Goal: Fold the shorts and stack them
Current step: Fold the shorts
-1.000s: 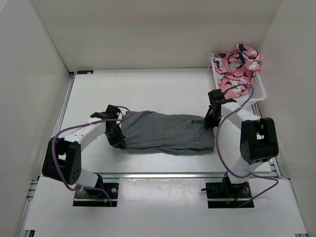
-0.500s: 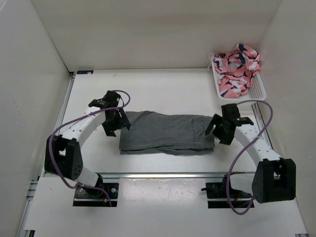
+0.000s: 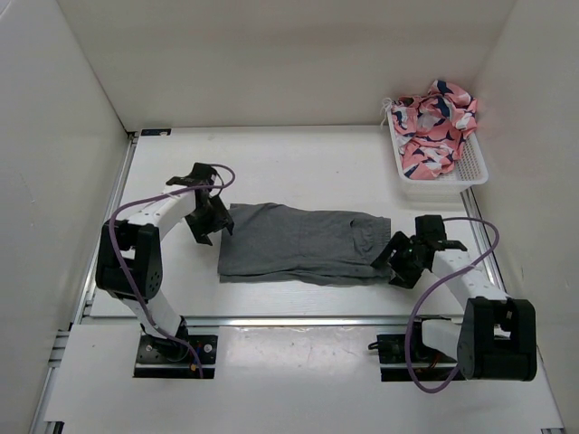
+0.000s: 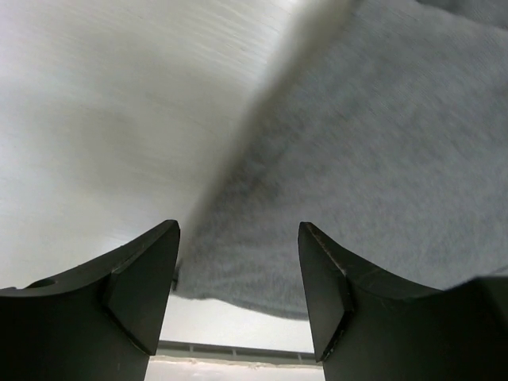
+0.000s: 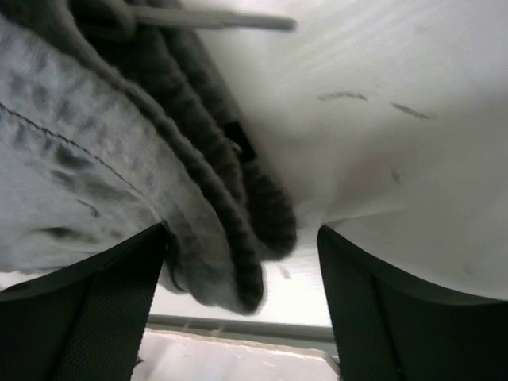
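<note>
The grey shorts [image 3: 303, 242] lie folded into a long flat band across the middle of the table. My left gripper [image 3: 210, 226] hovers open at their left end, nothing between its fingers; the left wrist view shows the cloth's edge [image 4: 381, 159] just beyond the left gripper [image 4: 238, 286]. At the right end my right gripper [image 3: 400, 262] is open by the near corner. In the right wrist view the stacked waistband layers [image 5: 119, 143] hang between the spread jaws of the right gripper [image 5: 242, 294], not pinched.
A white basket [image 3: 470, 172] stands at the back right with a pink patterned cloth [image 3: 434, 127] heaped in it. White walls close off the left, back and right. A metal rail [image 3: 298, 319] runs along the table's near edge.
Both grippers opened and let go of the shorts. The right gripper swung from the far right corner toward the near corner. The left gripper drew back toward the far left corner.
</note>
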Controlling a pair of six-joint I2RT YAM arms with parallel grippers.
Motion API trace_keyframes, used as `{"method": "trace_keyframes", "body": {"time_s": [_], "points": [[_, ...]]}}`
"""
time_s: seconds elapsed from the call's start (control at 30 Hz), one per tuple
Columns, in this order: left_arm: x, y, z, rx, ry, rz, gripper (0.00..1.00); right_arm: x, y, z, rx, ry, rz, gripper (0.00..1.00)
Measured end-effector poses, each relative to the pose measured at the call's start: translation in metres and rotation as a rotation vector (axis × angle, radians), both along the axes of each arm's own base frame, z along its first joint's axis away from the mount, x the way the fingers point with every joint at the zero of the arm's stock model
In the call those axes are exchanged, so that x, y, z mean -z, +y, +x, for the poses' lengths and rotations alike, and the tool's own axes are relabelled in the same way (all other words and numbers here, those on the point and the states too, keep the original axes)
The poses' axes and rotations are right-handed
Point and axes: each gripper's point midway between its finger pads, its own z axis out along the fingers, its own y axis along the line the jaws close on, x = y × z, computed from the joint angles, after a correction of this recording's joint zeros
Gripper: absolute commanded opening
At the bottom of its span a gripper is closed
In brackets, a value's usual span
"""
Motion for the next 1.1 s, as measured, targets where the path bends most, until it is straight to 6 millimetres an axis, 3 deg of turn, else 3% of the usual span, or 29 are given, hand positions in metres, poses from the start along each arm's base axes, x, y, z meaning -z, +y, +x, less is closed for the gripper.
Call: {"method": "trace_keyframes", "body": {"time_s": [0.1, 0.13, 0.2, 0.23, 0.3, 0.4, 0.53, 0.57, 0.6, 0.67, 0.8, 0.87, 1.1], "points": [[0.010, 0.008, 0.001, -0.027, 0.020, -0.009, 0.72, 0.000, 0.009, 0.011, 0.007, -0.035, 0.058, 0.63], [0.013, 0.011, 0.001, -0.037, 0.025, -0.011, 0.72, 0.001, 0.011, 0.014, 0.013, -0.047, 0.071, 0.50], [0.015, 0.014, 0.001, -0.045, 0.031, -0.014, 0.72, 0.004, 0.012, 0.017, 0.027, -0.061, 0.080, 0.33], [0.015, 0.014, 0.001, -0.046, 0.030, -0.015, 0.71, 0.006, 0.011, 0.016, 0.034, -0.060, 0.076, 0.16], [0.015, 0.013, 0.002, -0.044, 0.027, -0.020, 0.68, 0.006, 0.011, 0.017, 0.040, -0.068, 0.067, 0.06], [0.017, 0.012, 0.002, -0.042, 0.024, -0.025, 0.63, 0.000, 0.003, 0.024, 0.036, -0.090, 0.007, 0.00], [0.024, 0.012, -0.005, -0.040, 0.044, -0.030, 0.38, -0.020, -0.009, 0.043, 0.002, -0.144, -0.102, 0.00], [0.026, 0.011, -0.006, -0.039, 0.052, -0.033, 0.22, -0.027, -0.010, 0.049, -0.019, -0.161, -0.132, 0.00], [0.028, 0.011, -0.007, -0.045, 0.059, -0.037, 0.15, -0.036, -0.009, 0.057, -0.041, -0.181, -0.156, 0.00], [0.033, 0.009, -0.009, -0.036, 0.076, -0.043, 0.10, -0.056, -0.003, 0.075, -0.107, -0.226, -0.213, 0.00], [0.041, 0.006, -0.011, -0.030, 0.098, -0.053, 0.10, -0.092, 0.029, 0.103, -0.260, -0.317, -0.324, 0.00], [0.043, 0.005, -0.011, -0.026, 0.104, -0.057, 0.10, -0.106, 0.056, 0.108, -0.353, -0.357, -0.372, 0.00], [0.046, -0.001, -0.010, -0.019, 0.119, -0.079, 0.10, -0.151, 0.185, 0.097, -0.702, -0.513, -0.537, 0.00]]}}
